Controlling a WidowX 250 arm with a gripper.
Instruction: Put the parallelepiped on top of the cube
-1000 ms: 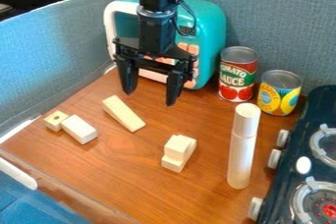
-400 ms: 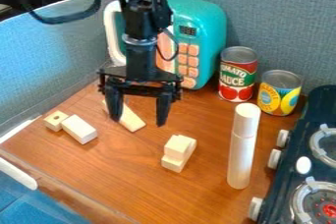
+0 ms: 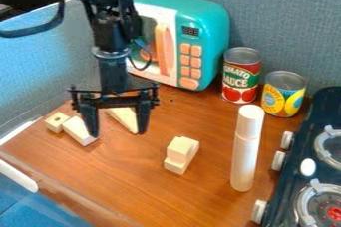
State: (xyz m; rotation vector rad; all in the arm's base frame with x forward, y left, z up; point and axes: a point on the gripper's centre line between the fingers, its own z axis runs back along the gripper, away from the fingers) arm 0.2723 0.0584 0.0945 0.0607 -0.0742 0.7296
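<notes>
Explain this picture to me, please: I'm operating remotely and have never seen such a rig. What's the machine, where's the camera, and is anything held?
The machine is a black robot arm, coming in from the upper left. Its gripper hangs over the work with its two fingers apart, holding nothing. A fixed camera looks down at a slant on the wooden table. There lie a small block with a hole, an oblong block, a long block and a little stack of wood. Around them stand a white cylinder, two cans, a teal toy microwave and a toy stove.
</notes>
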